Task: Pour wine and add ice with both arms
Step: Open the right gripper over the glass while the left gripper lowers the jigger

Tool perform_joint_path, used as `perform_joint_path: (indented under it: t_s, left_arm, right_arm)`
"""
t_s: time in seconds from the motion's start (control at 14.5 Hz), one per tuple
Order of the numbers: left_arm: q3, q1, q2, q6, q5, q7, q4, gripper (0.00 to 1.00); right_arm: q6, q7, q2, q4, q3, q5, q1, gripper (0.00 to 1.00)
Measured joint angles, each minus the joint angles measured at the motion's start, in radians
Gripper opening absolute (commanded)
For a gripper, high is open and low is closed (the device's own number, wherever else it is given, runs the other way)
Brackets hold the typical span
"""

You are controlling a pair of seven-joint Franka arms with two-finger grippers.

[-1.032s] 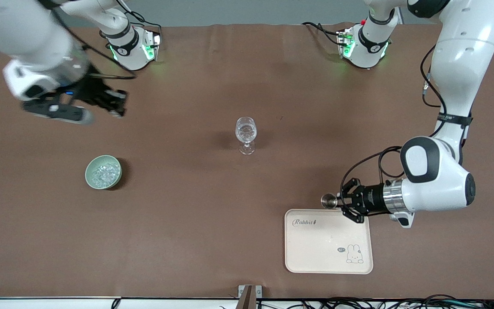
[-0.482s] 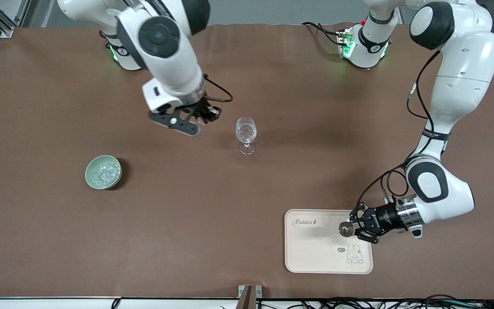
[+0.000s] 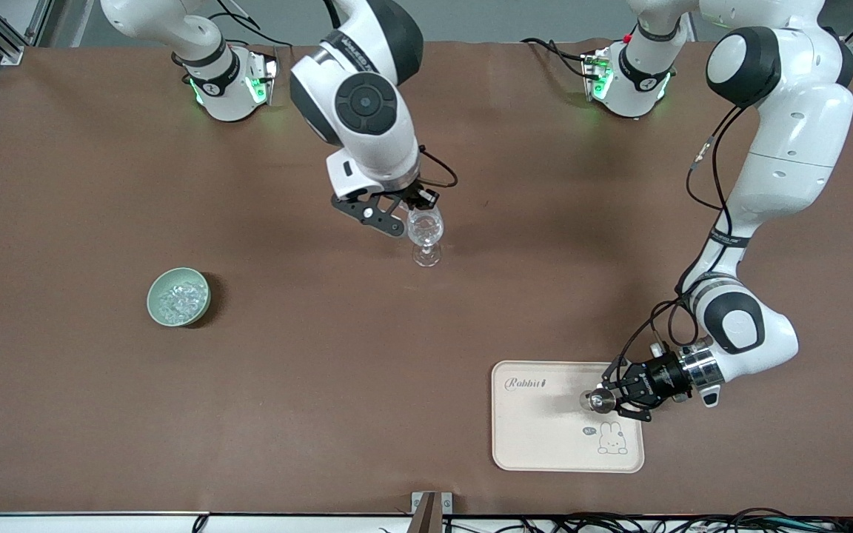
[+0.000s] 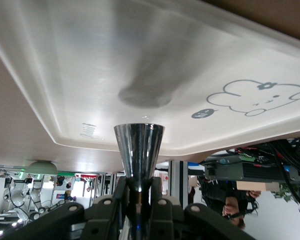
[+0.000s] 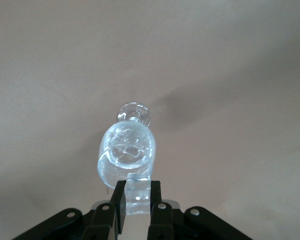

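Near where the bunny marks the tray [image 3: 545, 437], left pincer [image 3: 607, 400] hovers.

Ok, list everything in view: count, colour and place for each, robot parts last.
Stemmed glass: one, clear, mid-table.
Bowl: one, pale green, toward the right arm's end, nearer the front camera than the glass.
Ice chunks: several, clear, in the bowl.
Ice cube: one, clear, between the right gripper's jaws, over the glass.
Tray: one, cream with rabbit print, near the front camera.
Metal jigger: one, silver, over the tray, held.
Table: one, brown.
Right gripper: black, over the glass.
Left gripper: black, over the tray.
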Motion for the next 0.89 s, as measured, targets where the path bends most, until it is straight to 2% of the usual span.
perform_joint_path:
  t_s: [0.28,0.41,0.55,0.62,0.89]
  left_arm:
    - [-0.001,0.0,0.021,0.0,-0.065,0.081,0.0,0.03]
    - [-0.002,-0.001,0.03,-0.001,-0.073,0.095,0.0,0.2]
    - [-0.003,-0.001,0.033,-0.001,-0.073,0.095,0.0,0.69]
    - [-0.003,-0.001,0.033,-0.001,-0.073,0.095,0.0,1.0]
    - [-0.005,0.0,0.033,-0.001,-0.073,0.095,0.008,1.0]
  right_arm:
    - [0.043,0.031,0.044,0.0,0.0,0.0,0.024,0.02]
    - [0.046,0.033,0.051,0.0,-0.001,0.0,0.027,0.03]
    - [0.046,0.034,0.051,0.003,-0.002,0.001,0.027,0.04]
    - [0.046,0.034,0.051,0.004,-0.002,0.001,0.027,0.04]
    - [0.046,0.034,0.051,0.004,-0.002,0.001,0.027,0.11]
